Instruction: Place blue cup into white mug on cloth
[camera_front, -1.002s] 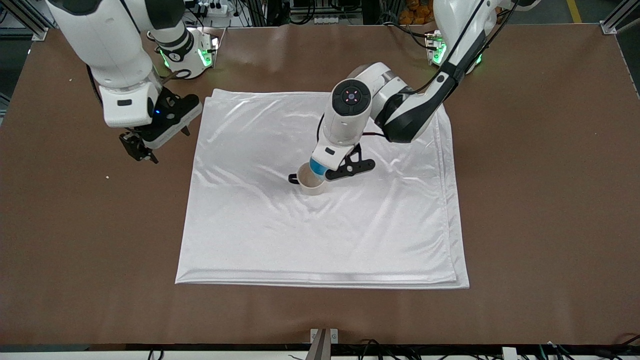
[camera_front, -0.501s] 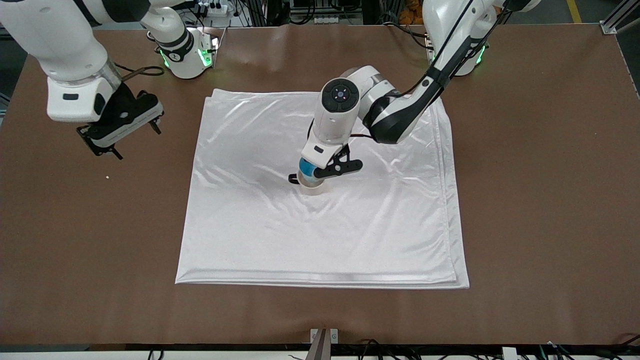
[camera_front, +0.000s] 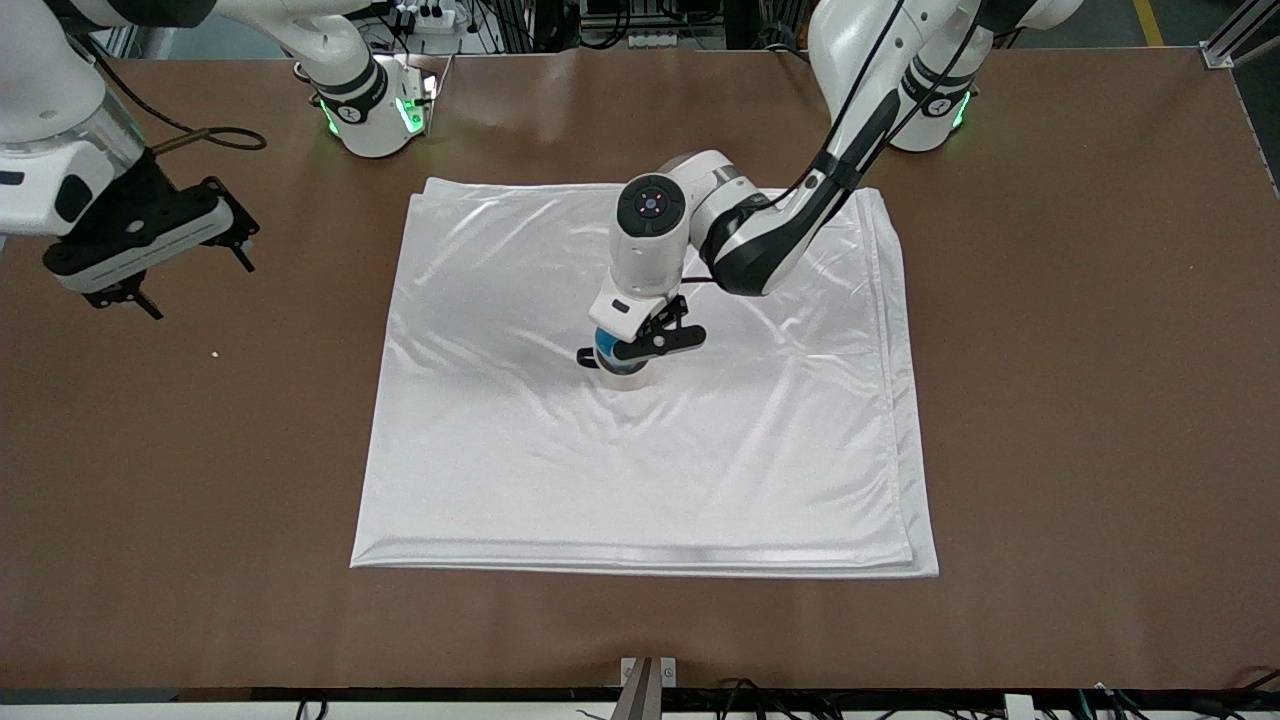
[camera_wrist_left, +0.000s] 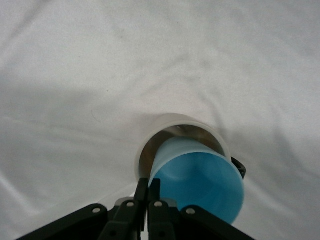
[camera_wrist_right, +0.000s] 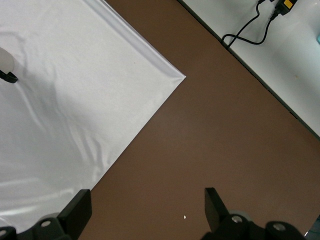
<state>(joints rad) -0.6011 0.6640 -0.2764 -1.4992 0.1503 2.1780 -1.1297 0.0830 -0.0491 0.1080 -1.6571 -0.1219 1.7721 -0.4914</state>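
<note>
A: Where is the small light-blue tapered cup?

B: Tilted, its base inside the cream-white cylindrical mug with the black handle, which stands near the middle of the big shiny white folded cloth. The left gripper has its fingers pinched tight on the cup's rim (one each side of the wall).

A: And the right gripper?

B: It hangs over the bare brown table, off the cloth's edge toward the right arm's end, fingers spread wide with nothing between them; that arm is still moving
</note>
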